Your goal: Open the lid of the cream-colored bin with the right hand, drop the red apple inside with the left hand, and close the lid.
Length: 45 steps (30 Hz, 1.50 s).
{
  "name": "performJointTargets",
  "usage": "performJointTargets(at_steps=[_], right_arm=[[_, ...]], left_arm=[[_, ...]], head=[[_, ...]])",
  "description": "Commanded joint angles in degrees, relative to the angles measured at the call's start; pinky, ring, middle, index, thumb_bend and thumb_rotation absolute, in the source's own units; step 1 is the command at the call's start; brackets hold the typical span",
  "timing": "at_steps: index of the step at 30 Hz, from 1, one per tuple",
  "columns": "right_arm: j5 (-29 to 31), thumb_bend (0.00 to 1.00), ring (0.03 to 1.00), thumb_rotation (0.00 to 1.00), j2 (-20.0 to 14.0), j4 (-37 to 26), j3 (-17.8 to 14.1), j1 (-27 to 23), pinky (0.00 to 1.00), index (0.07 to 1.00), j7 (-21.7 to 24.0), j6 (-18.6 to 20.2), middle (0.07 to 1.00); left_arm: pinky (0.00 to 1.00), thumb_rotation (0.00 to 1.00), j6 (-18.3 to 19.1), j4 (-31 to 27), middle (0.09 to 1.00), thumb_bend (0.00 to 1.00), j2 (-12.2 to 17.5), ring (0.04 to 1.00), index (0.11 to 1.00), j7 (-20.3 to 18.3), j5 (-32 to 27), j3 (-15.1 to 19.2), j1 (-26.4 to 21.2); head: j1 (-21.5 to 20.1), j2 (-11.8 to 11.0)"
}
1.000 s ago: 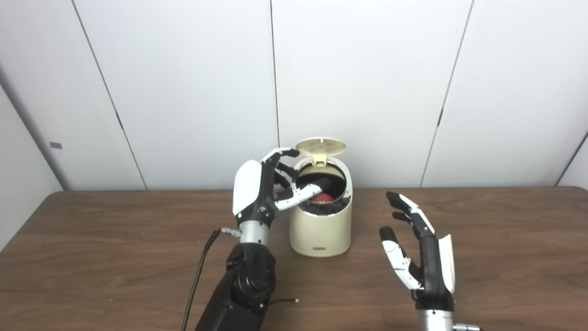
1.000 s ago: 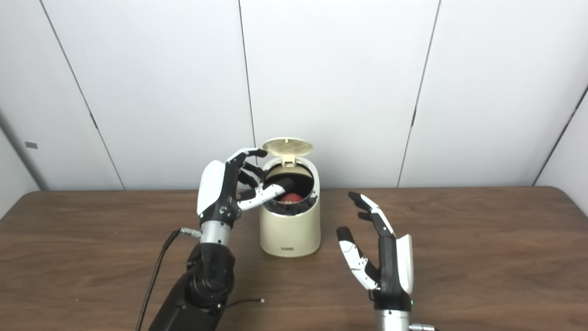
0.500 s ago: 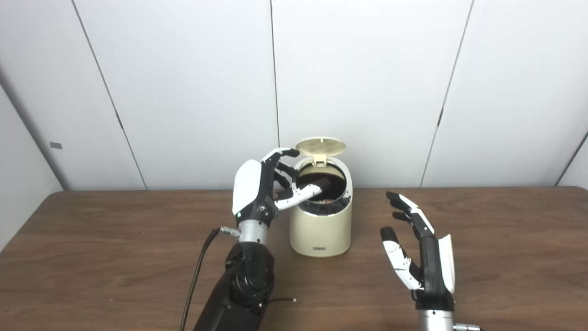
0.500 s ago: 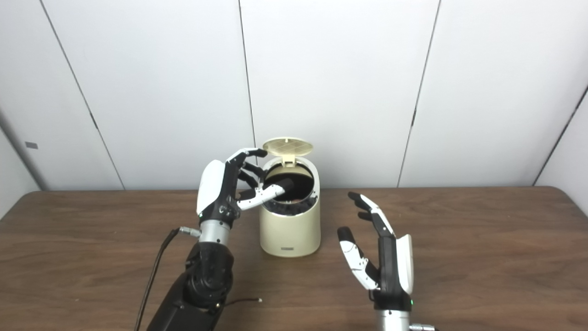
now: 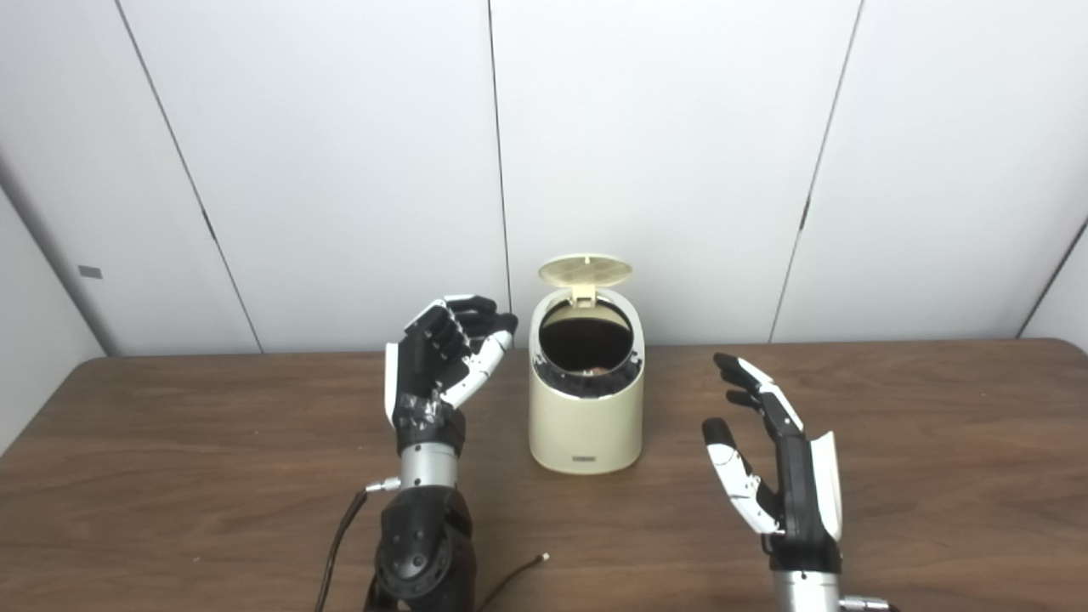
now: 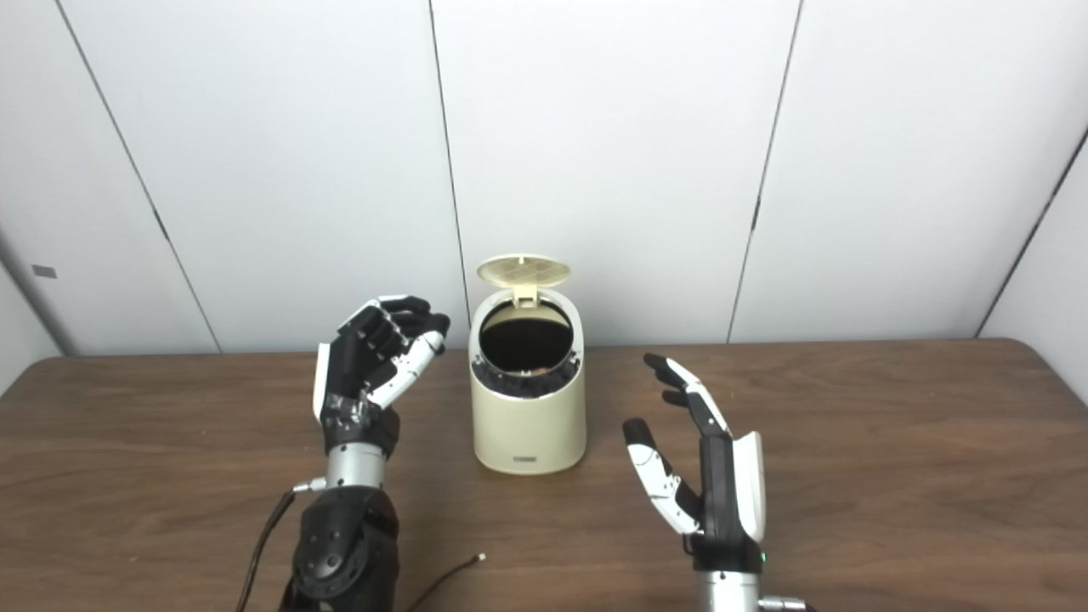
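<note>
Now the cream-colored bin (image 5: 585,416) is standing upright on the brown desk (image 5: 170,476), near the far edge and close to the white wall panels (image 5: 340,170). Its round lid (image 5: 585,270) is standing open, tilted back on the hinge at the far side, so the dark opening is facing toward the cameras. Inside, low at the near edge of the opening, only a small reddish-pale spot is showing; it is too small and too dark there to say surely that it is the red apple, and the apple is not showing anywhere else on the desk.

On the left of the bin, the left robot hand (image 5: 442,361) is hovering above the desk, just beside the bin but not touching it. Its fingers (image 5: 476,310) are curling loosely toward the bin with gaps between them, and it is holding nothing. On the right, the right robot hand (image 5: 769,459) is standing nearer to the cameras, apart from the bin, with the fingers spread and the thumb out, also empty.

A thin dark cable (image 5: 510,574) is lying on the desk beside the left forearm. Nothing is standing between either robot hand and the bin.
</note>
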Motion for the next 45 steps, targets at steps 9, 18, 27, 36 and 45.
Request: performJointTargets(at_steps=[9,18,27,36,45], right_arm=[[1.49,0.28,0.794,0.77,-1.01,-0.1,0.09,-2.17,0.72,0.79,-0.08,-2.84,0.801],[-3.94,0.35,0.784,0.86,-2.71,-6.67,-0.68,-3.56,0.68,0.788,0.38,1.02,0.8],[-18.78,0.59,0.917,0.99,-6.86,-18.33,1.84,-12.18,0.84,0.902,10.74,13.26,0.913],[-26.63,0.7,1.0,0.97,-9.06,-23.3,4.25,-21.33,0.99,0.962,25.11,23.08,0.973],[-28.79,0.72,0.977,0.97,-10.47,-21.36,6.59,-25.69,0.93,0.92,29.42,25.04,0.935]], left_arm=[[0.57,0.06,4.35,-14.0,0.525,0.51,0.89,0.558,0.481,-3.6,-6.26,1.01,3.68],[0.53,0.08,-1.55,-15.81,0.615,0.48,4.44,0.608,0.495,-4.12,-0.81,2.09,7.57],[0.54,0.08,-5.88,-11.74,0.619,0.48,5.83,0.615,0.495,-3.9,2.53,2.68,8.14],[0.55,0.38,-6.64,-10.92,0.613,0.37,4.56,0.617,0.541,-3.14,3.04,2.68,8.08],[0.57,0.81,-4.73,-11.89,0.644,0.3,3.23,0.646,0.622,-0.95,4.66,3.12,8.96]], head=[[-0.19,-0.01],[-0.49,-0.32],[-1.41,-0.25],[-1.71,-0.55],[-1.76,0.15]])
